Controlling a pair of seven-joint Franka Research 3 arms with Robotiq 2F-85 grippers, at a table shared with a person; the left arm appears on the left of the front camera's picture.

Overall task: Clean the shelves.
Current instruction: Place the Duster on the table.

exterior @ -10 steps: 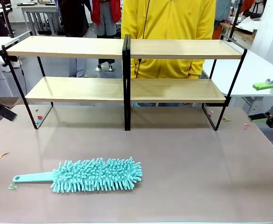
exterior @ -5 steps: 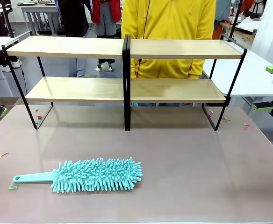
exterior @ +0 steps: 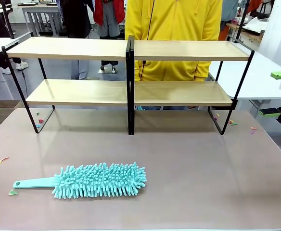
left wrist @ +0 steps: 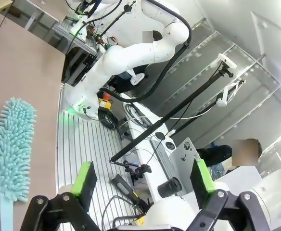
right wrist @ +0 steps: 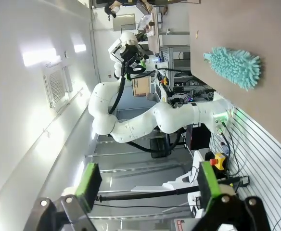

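Note:
The shelves (exterior: pixel 131 50) stand along the far side of the brown table, two joined racks of light wooden boards on black frames, all boards bare. A teal fluffy duster (exterior: pixel 99 180) lies on the table near the front left, its handle pointing left. It also shows in the left wrist view as the duster (left wrist: pixel 10 149) and in the right wrist view as the duster (right wrist: pixel 234 65). My left gripper (left wrist: pixel 144 177) is open and holds nothing, off the table's left edge. My right gripper (exterior: pixel 276 94) is open and holds nothing, off the right edge.
A person in a yellow top (exterior: pixel 174 21) stands right behind the shelves. Small coloured scraps (exterior: pixel 0 161) lie on the brown table (exterior: pixel 203 168) near the left edge and by the shelf feet (exterior: pixel 232 122). White tables stand on either side.
The left gripper has drawn back leftward, almost out of the front view. The right gripper has turned and shifted slightly at the right edge. The duster and the shelves have not moved.

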